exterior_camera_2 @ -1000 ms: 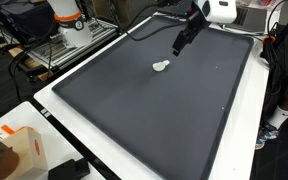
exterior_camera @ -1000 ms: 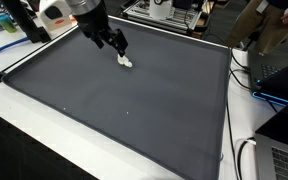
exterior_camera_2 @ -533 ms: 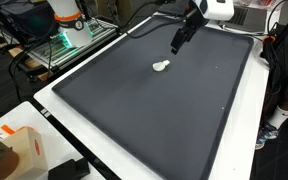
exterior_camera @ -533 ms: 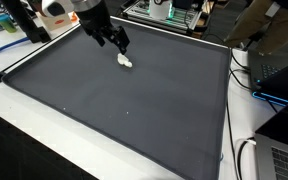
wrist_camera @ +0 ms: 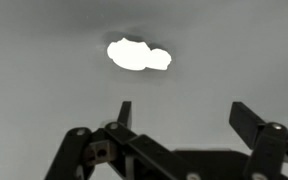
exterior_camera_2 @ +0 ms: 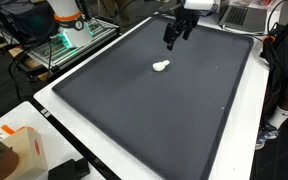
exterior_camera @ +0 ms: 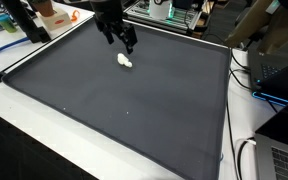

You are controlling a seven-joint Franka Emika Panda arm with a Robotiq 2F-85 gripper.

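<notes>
We are seeing the claw (wrist_camera: 184,112) standing wide open and holding nothing. The small white lump (wrist_camera: 139,55) is lying on the dark mat (exterior_camera: 134,110). In the wrist view it is sitting in the upper middle, apart from the fingertips. In both exterior views it is lying just below the claw in the frame, not touching it.

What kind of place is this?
Probably a robotics lab or workshop: a large dark mat covers a white table, a metal rack with electronic equipment stands behind it, and cables and a laptop lie beside the mat.
</notes>
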